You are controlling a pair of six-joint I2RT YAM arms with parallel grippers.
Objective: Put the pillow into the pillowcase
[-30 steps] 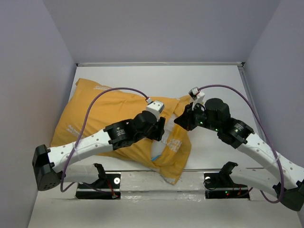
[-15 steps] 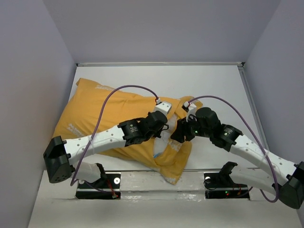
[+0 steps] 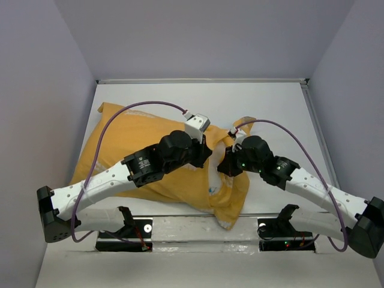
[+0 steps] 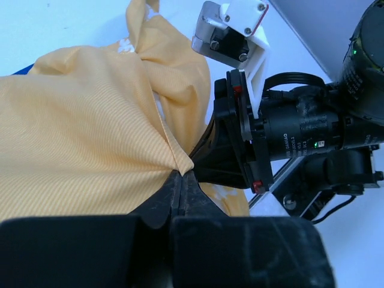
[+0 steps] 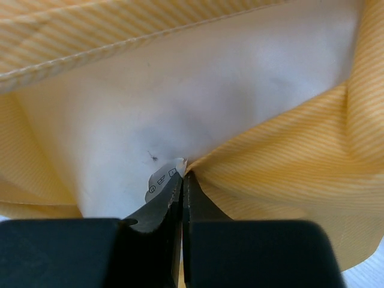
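Shifted slightly rightward, the finely striped mustard pillowcase (image 3: 132, 141) is pinched by left hand (image 4: 180, 174) and right hand (image 5: 183, 174), both clamped tight; smooth white pillow (image 5: 180, 102) shows inside.

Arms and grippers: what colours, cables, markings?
The left arm and right arm have white, hole-dotted link shells, black joint housings and bases. A purple cable loops to each white wrist camera mount. Green lights show on the right wrist. The left gripper and right gripper are black.
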